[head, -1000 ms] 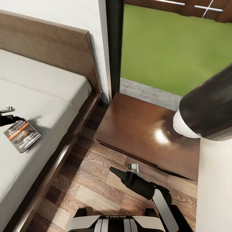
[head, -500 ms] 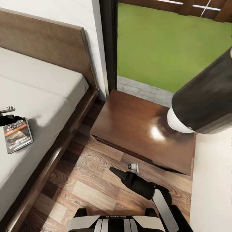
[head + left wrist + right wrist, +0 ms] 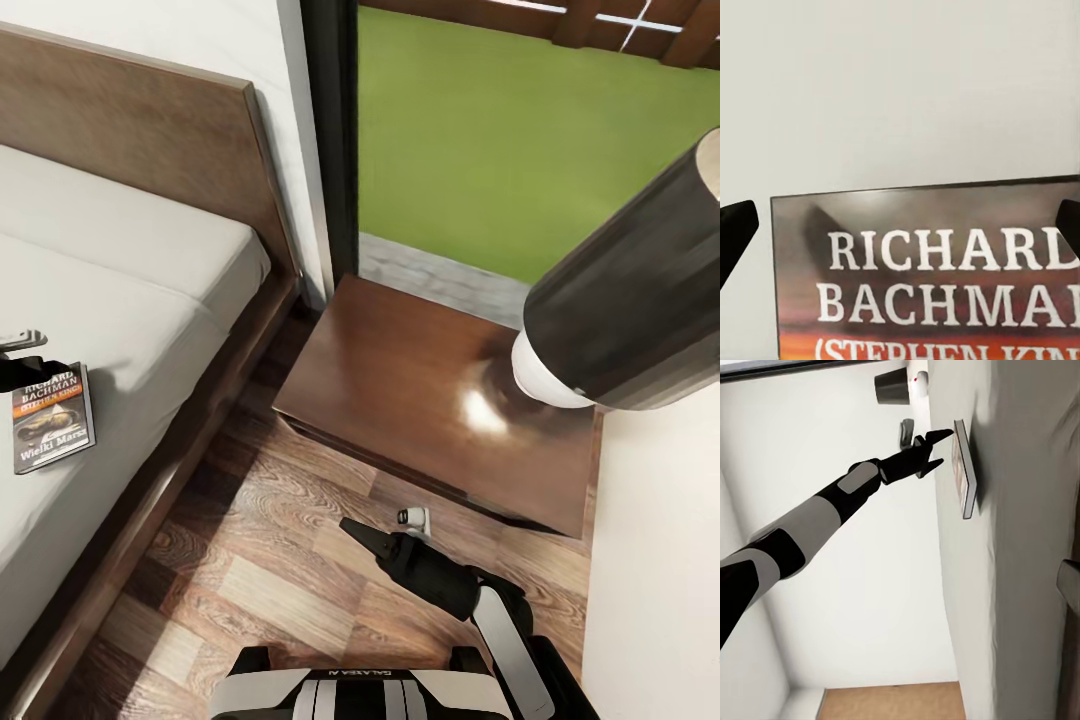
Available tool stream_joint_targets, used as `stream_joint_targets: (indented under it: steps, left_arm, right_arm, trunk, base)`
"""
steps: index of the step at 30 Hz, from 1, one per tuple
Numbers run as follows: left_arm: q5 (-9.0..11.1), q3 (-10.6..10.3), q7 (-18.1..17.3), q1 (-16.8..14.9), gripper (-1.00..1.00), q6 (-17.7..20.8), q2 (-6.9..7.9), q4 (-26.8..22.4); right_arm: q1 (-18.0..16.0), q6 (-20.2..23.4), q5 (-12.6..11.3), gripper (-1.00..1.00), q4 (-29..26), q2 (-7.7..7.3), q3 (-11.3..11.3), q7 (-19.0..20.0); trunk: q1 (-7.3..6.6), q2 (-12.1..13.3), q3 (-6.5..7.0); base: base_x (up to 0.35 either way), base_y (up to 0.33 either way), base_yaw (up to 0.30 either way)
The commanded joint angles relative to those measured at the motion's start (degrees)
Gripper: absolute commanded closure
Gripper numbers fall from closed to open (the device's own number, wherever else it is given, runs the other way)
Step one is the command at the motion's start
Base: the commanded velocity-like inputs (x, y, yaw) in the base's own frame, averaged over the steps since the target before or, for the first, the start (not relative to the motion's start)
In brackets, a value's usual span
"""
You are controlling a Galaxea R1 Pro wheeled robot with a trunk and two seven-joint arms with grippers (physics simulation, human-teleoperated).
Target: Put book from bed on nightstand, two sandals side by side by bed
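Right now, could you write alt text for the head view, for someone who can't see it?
A paperback book lies flat on the grey mattress of a wooden bed, with the left pincer at its top edge. Beside the bed a glossy brown nightstand stands before a window onto green lawn. The right pincer hangs over the plank floor.

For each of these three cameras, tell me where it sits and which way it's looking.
Head view: high on the robot, facing down at the bed, nightstand and floor; the right arm shows.
Left wrist view: just above the book, facing its cover; dark fingertips at both edges.
Right wrist view: low beside the bed, looking across the mattress at the left hand over the book.
All share the book.
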Motion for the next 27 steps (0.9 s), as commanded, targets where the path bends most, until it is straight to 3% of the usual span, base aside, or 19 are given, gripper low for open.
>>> stream_joint_targets:
  steps: [1, 27]
  left_arm:
    - [-1.2, 0.1, -0.4, 0.0, -1.00, 0.2, -0.04, 4.5]
    - [-1.2, 0.1, -0.4, 0.0, -1.00, 0.2, -0.07, 4.5]
  right_arm:
    - [0.0, 0.4, -0.3, -1.00, 0.0, 0.01, 0.0, 0.0]
    - [0.0, 0.4, -0.3, -1.00, 0.0, 0.01, 0.0, 0.0]
  trunk:
    - [0.01, 0.0, -0.03]
    - [0.01, 0.0, -0.03]
  base:
    - [-0.004, -0.006, 0.000]
    - [-0.011, -0.013, 0.000]
